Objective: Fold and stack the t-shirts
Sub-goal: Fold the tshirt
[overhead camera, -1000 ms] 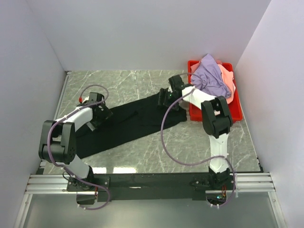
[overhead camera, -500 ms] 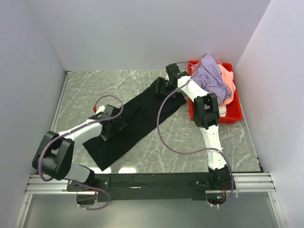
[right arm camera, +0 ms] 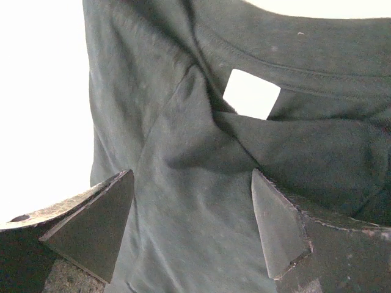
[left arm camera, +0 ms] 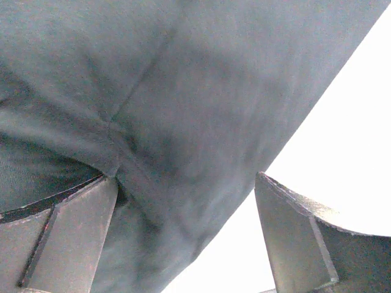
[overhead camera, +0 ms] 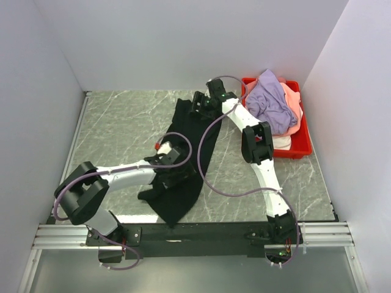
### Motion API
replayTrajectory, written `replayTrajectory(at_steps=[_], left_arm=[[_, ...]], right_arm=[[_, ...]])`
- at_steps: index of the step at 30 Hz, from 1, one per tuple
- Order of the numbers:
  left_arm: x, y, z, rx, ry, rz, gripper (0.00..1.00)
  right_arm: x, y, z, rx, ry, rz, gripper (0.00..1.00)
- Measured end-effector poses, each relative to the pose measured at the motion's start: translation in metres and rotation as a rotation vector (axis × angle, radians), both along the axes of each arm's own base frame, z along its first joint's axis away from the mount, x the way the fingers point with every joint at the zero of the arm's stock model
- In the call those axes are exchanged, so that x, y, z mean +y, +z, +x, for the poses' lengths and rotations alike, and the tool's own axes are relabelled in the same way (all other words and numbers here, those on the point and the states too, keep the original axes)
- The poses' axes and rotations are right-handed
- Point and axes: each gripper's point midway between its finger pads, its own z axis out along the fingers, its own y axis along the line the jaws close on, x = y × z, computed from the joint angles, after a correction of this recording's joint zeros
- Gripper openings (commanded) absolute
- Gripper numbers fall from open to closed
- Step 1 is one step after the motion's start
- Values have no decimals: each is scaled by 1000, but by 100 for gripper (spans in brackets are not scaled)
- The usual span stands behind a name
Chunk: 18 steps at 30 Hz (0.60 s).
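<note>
The large black t-shirt (overhead camera: 186, 140) lies as a long strip from the far middle of the table to its near edge. My right gripper (overhead camera: 198, 107) is over its far end, jaws apart astride the cloth (right arm camera: 192, 177) just below the collar and its white label (right arm camera: 252, 93). My left gripper (overhead camera: 177, 174) is over the near part, jaws apart with a black fold and edge (left arm camera: 186, 180) between them. The lavender (overhead camera: 269, 101), salmon-pink (overhead camera: 294, 107) and white (overhead camera: 282, 141) t-shirts lie piled in the bin.
The red plastic bin (overhead camera: 302, 143) stands at the far right against the right wall. White walls close in the left, far and right sides. The shirt's near end hangs at the table's front edge (overhead camera: 177, 220) by the arm rail.
Both arms have swung, and the black shirt has turned from a left-right diagonal to nearly front-to-back. My left gripper moved right and nearer. My right gripper moved farther and left.
</note>
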Motion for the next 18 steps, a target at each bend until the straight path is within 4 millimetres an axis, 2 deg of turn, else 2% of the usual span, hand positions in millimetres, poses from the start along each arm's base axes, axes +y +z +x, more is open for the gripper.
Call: replayTrajectory(at_steps=[5, 8, 11, 14, 18], left_arm=[[-33, 4, -30, 41, -91, -11, 99], [-41, 9, -47, 57, -140, 16, 99], [-41, 23, -52, 39, -150, 29, 100], [-30, 48, -50, -11, -133, 16, 99], [-14, 93, -46, -122, -98, -31, 99]], right_arm=[[11, 4, 12, -39, 2, 29, 86], [8, 5, 14, -58, -1, 7, 88], [2, 14, 15, -89, 2, -30, 89], [-4, 37, 16, -139, 9, -62, 90], [-12, 92, 13, -232, 16, -88, 90]])
